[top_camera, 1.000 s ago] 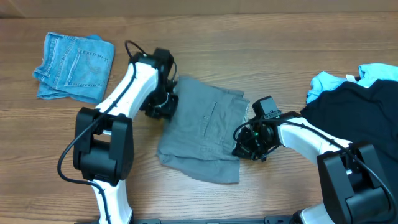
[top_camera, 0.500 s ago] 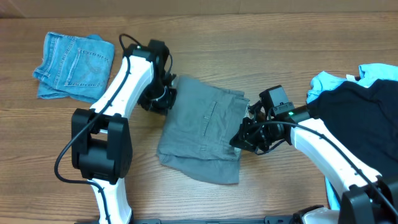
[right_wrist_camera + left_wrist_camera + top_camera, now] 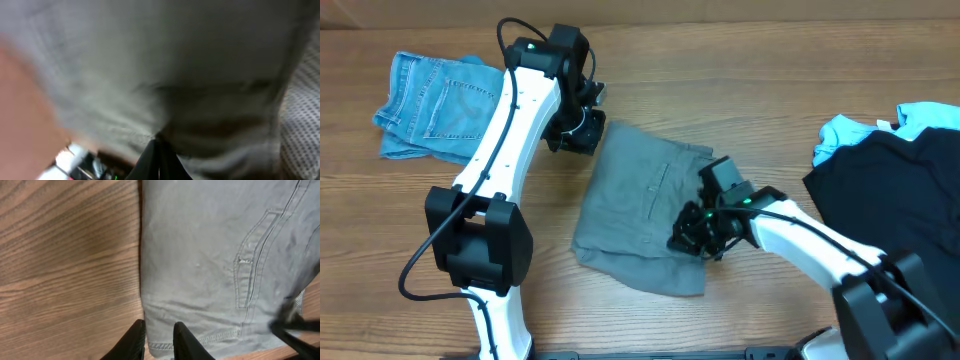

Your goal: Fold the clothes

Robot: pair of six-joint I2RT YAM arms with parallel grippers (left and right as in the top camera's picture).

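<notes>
The grey shorts [image 3: 635, 210] lie roughly flat at the table's middle, pocket seam up; they also show in the left wrist view [image 3: 200, 255]. My left gripper [image 3: 582, 132] hovers at their far left corner. Its jaws stand a narrow gap apart over the hem [image 3: 156, 342] and hold nothing. My right gripper [image 3: 688, 240] is over the shorts' right part. In the right wrist view its fingers [image 3: 160, 155] are pressed together against blurred grey cloth [image 3: 150, 65], pinching the shorts.
Folded light-blue denim shorts [image 3: 435, 105] lie at the far left. A black garment [image 3: 900, 200] lies on a light-blue garment [image 3: 850, 130] at the right edge. Bare wood table [image 3: 740, 90] surrounds the shorts.
My left gripper has moved from the shorts' left edge up to their far left corner. My right gripper has moved left from the shorts' right edge onto the cloth.
</notes>
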